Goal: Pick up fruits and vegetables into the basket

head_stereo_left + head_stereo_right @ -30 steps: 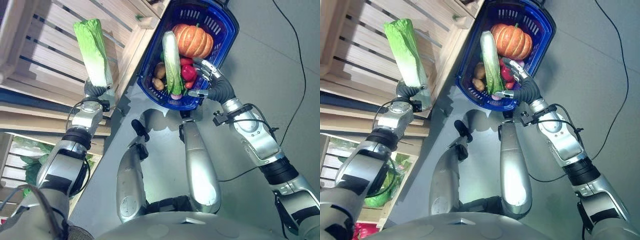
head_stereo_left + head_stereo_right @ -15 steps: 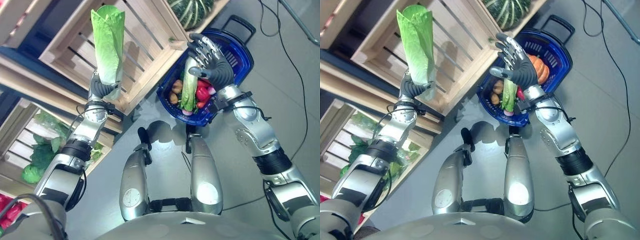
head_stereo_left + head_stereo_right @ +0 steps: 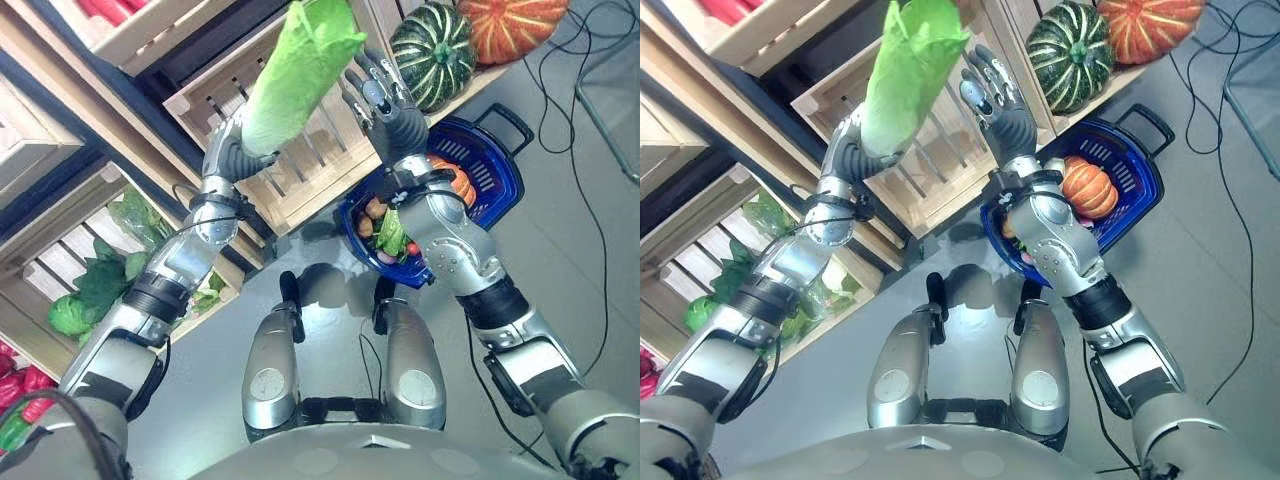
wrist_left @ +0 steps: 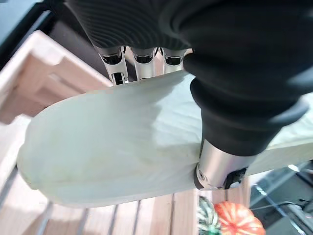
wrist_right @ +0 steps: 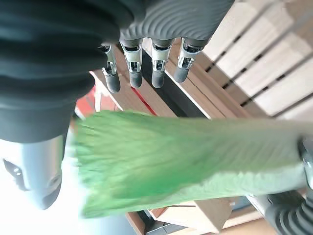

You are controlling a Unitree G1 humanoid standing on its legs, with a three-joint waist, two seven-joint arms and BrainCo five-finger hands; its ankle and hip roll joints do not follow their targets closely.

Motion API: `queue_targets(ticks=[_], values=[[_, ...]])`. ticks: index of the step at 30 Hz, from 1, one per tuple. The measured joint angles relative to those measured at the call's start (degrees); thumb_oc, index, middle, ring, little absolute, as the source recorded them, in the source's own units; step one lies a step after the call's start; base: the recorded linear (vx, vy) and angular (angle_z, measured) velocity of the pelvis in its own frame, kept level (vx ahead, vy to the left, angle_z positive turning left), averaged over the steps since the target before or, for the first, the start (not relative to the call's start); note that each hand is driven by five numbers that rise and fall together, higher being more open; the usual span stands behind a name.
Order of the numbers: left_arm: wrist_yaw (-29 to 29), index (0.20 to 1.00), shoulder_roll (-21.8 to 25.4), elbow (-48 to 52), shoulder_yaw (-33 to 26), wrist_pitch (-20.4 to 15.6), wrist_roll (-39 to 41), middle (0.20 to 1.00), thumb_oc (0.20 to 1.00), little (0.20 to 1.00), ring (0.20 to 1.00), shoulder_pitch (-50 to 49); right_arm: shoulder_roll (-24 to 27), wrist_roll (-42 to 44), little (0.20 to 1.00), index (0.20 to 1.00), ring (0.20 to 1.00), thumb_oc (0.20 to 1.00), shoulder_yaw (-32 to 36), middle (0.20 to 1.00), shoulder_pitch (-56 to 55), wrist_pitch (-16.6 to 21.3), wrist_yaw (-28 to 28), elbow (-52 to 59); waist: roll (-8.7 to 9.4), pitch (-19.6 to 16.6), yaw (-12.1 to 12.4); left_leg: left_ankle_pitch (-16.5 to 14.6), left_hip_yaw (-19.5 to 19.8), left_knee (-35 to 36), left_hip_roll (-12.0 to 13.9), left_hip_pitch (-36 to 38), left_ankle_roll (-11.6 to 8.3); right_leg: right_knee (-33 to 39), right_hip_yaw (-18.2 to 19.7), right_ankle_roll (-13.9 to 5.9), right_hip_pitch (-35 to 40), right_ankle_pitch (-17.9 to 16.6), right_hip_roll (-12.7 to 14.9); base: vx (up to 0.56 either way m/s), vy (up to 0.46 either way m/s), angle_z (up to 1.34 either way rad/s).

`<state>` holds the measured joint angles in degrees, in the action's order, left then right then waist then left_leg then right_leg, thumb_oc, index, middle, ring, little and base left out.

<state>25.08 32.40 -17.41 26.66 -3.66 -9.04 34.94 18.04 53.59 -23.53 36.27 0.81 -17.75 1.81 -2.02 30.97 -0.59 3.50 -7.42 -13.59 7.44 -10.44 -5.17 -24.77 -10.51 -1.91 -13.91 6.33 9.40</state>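
**Cabbage tipped toward the open right hand**

The long green-and-white napa cabbage (image 3: 293, 80), upright half a second before, leaned over, its leafy end pointing up and toward the right hand (image 3: 385, 100), its pale stem clamped in the left hand (image 3: 235, 155). The right hand had climbed away from the blue plastic basket (image 3: 1138, 185) and was raised beside the leaves, fingers spread and straight, gripping nothing. The basket sat on the grey floor (image 3: 560, 250) holding a small orange pumpkin (image 3: 1087, 187) and other produce. Slatted wooden crates (image 3: 300, 170) stood behind, with a striped green squash (image 3: 433, 55).
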Motion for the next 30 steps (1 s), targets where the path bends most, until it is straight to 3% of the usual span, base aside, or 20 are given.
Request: queue_targets(ticks=[3, 7, 14, 17, 25, 29, 30], values=[[-0.28, 0.200, 0.00, 0.54, 1.88, 0.27, -1.38, 0.200, 0.200, 0.200, 0.200, 1.32, -2.29, 2.16, 1.000, 1.000, 1.000, 1.000, -0.04, 1.000, 0.33, 0.24, -2.26, -2.89, 1.97, -1.51, 0.45, -0.11, 0.20, 0.00, -0.21, 0.24, 0.14, 0.24, -0.25, -0.14, 0.56, 0.09, 0.26, 0.06, -0.025, 0.07], [-0.61, 0.200, -0.07, 0.55, 4.34, 2.29, -4.81, 0.200, 0.200, 0.200, 0.200, 2.22, -3.74, 2.78, 1.000, 1.000, 1.000, 1.000, -0.82, 1.000, 0.33, 0.26, -5.15, -5.26, 3.03, -2.96, 0.41, -0.43, 0.50, -0.08, -0.60, 0.70, 0.67, 0.91, -0.89, -0.32, 1.69, 0.16, 0.88, 0.05, -0.023, 0.07], [-1.07, 0.200, -0.33, 0.55, 7.92, 5.83, -9.23, 0.200, 0.200, 0.200, 0.200, 2.13, -5.48, 2.81, 1.000, 1.000, 1.000, 1.000, -4.21, 1.000, 0.07, -0.03, -7.45, -9.92, 3.04, -8.31, 0.48, -0.65, 0.37, 0.03, -0.56, 0.72, 0.63, 1.90, -1.15, -0.47, 2.25, 0.14, 0.93, 0.01, -0.002, 0.02], [-2.85, 0.200, -0.92, 0.57, 8.30, 7.47, -10.39, 0.200, 0.200, 0.200, 0.200, 2.37, -5.78, 2.79, 1.000, 1.000, 1.000, 1.000, -4.45, 1.000, 0.07, -0.21, -7.54, -11.04, 3.03, -8.94, 0.42, -0.63, 0.32, -0.03, -0.59, 0.87, 0.61, 1.89, -1.16, -0.49, 2.41, 0.14, 0.92, 0.00, 0.000, 0.00], [-12.93, 0.200, -2.20, 1.95, 9.28, 12.18, -10.19, 0.200, 0.200, 0.200, 0.200, 3.32, -3.83, 1.63, 1.000, 1.000, 1.000, 1.000, -4.93, 1.000, -0.95, -0.58, -4.07, -12.08, 2.91, -9.00, 0.54, -0.56, 0.49, -0.04, -0.70, 0.80, 0.71, 1.74, -1.24, -0.53, 2.43, 0.10, 1.21, 0.00, 0.000, 0.00], [-17.92, 0.200, -1.46, 3.65, 8.92, 12.62, -9.94, 0.200, 0.200, 0.200, 0.200, 3.44, -0.39, 1.32, 1.000, 1.000, 1.000, 1.000, -6.05, 1.000, -0.96, -0.75, 0.71, -12.08, 1.71, -9.67, 0.54, -0.50, 0.53, 0.30, -1.04, 0.75, 0.81, 1.90, -1.48, -0.67, 2.42, 0.08, 1.59, 0.00, 0.000, 0.00], [-18.69, 0.200, -1.33, 3.75, 8.88, 12.62, -9.62, 0.200, 0.200, 0.200, 0.200, 3.45, 0.16, 1.31, 0.837, 0.837, 0.837, 0.837, -6.38, 0.837, -0.96, -0.75, 1.45, -12.08, 1.37, -9.86, 0.54, -0.45, 0.58, 0.40, -1.14, 0.75, 0.85, 1.93, -1.56, -0.72, 2.42, 0.10, 1.68, -0.02, -0.006, 0.04]])
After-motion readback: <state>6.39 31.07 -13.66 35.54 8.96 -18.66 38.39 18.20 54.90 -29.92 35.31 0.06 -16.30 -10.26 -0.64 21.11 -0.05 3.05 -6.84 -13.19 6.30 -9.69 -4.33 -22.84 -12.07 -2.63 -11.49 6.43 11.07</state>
